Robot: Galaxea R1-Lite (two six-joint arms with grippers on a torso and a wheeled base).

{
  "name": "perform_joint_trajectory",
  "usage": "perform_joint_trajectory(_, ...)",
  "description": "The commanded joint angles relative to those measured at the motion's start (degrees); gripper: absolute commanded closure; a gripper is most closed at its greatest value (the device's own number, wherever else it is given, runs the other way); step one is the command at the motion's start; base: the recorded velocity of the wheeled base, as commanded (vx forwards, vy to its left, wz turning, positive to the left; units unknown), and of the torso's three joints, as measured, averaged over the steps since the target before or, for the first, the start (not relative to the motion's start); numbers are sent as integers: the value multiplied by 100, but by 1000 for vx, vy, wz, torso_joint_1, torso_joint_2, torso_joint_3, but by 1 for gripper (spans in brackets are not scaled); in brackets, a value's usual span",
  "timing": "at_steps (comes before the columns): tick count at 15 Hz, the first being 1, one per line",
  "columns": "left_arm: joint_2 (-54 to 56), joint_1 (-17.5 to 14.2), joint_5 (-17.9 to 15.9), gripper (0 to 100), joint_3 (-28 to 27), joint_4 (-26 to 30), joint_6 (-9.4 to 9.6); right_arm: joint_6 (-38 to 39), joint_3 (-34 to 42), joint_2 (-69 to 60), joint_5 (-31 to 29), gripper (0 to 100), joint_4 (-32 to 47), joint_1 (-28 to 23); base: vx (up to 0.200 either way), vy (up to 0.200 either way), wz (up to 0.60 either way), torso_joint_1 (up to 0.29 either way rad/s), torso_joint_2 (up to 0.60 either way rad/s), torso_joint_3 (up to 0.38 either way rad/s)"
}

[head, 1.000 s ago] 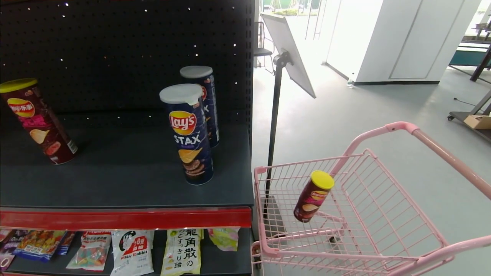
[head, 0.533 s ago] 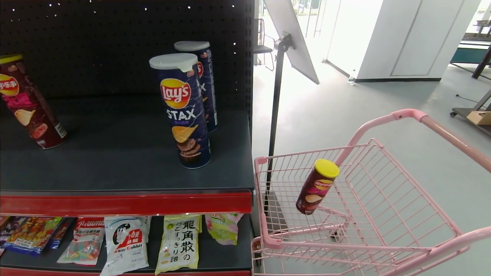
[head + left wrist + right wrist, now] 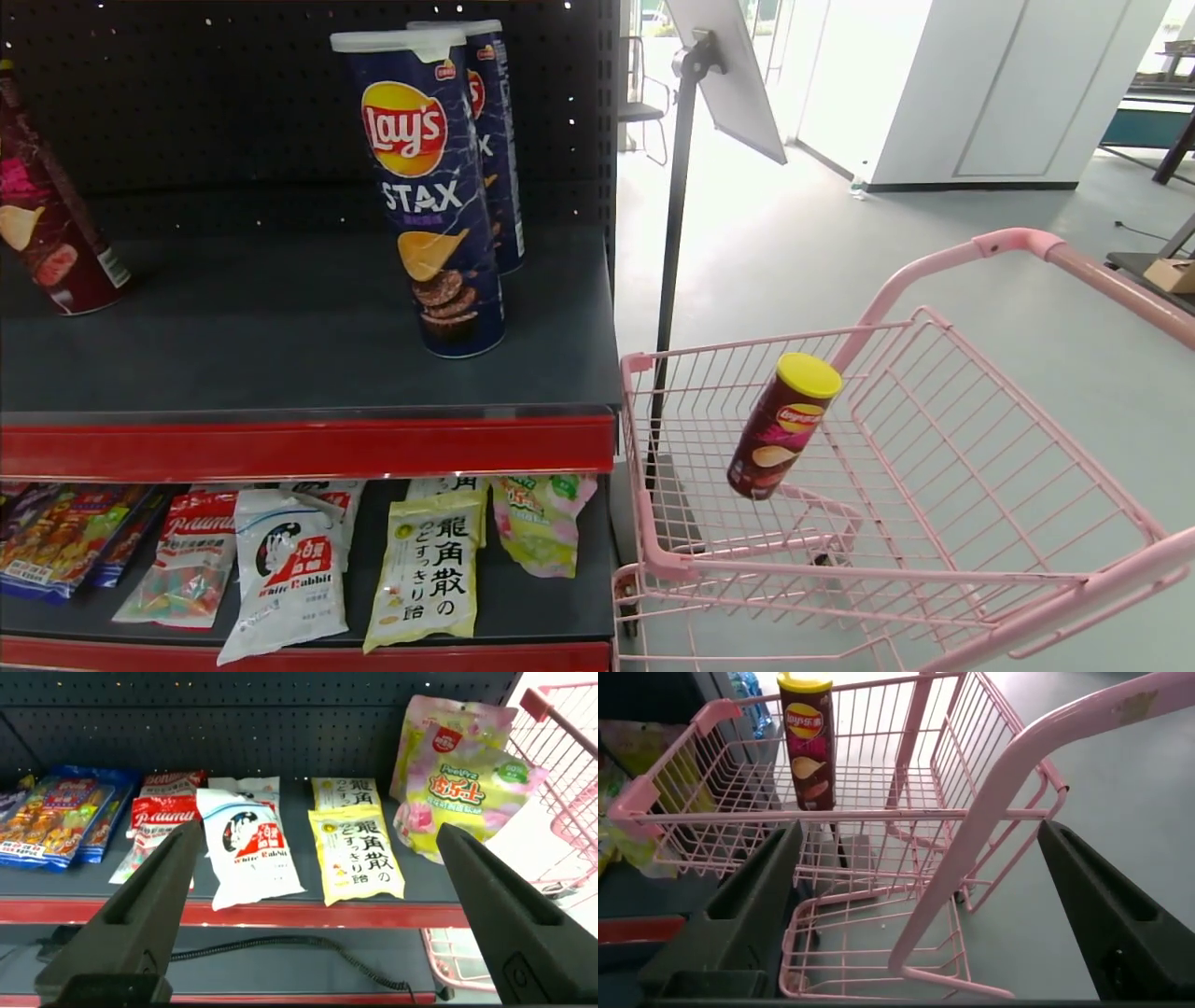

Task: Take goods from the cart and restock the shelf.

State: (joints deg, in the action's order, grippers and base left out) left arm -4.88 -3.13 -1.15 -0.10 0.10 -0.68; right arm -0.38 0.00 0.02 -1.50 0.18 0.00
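- Claws first: my right claw (image 3: 917,831) is spread wide and holds nothing, and my left claw (image 3: 318,831) is the same, wide open and empty.
- Target: the maroon can (image 3: 782,426) stands yellow-lid-up in the pink cart (image 3: 644,392), inside the upper basket and on the side nearer the shelf.
- Biggest worry: the cart handle (image 3: 1018,793) slants right across the line from my right claw to the can. If I go straight in, I probably clip that bar or the basket rim and shove the cart.
- Tipping next: the can is tall and narrow on a wire floor. If one finger touches before the other, I reckon it goes over and rolls along the basket.
- Slip risk: the can wall looks slick and round. A grip near the lid could let it swing or drop on the way up.
- Over on the upper shelf (image 3: 280,373), two blue cans (image 3: 425,187) stand one behind the other at the cart end, and a second maroon can (image 3: 51,252) is at the far end.
- Bare shelf lies between them, but a low carry past the blue pair could knock the front one over.
- Left claw sits low, facing the snack bags (image 3: 252,840) on the lower shelf, with a black cable (image 3: 308,947) beneath. A careless swing there could drag a bag or catch the cable.
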Motion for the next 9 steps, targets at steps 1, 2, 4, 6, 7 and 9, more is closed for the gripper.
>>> perform_joint_trajectory(1,-5,-3,0,0,1,-1,-2,-15,0,6,36,0,-1,0,0,0,0,-17,56,36)
perform_joint_trajectory(2,-5,-3,0,0,1,-1,-2,11,0,15,88,0,-1,0,0,0,0,0,0,0)
perform_joint_trajectory(4,-5,-3,0,0,1,-1,-2,-147,-237,33,159,0,-97,0,0,0,0,0,0,0)
perform_joint_trajectory(6,-5,-3,0,0,1,-1,-11,-112,-3103,2661,871,0,-273,202,0,0,0,0,0,0)
perform_joint_trajectory(7,-5,-3,0,0,1,-1,-2,196,-4104,3496,1064,0,-300,290,0,0,0,0,0,0)
perform_joint_trajectory(9,-5,-3,0,0,1,-1,-2,301,-5177,4752,1688,0,-379,448,0,0,0,0,0,0)
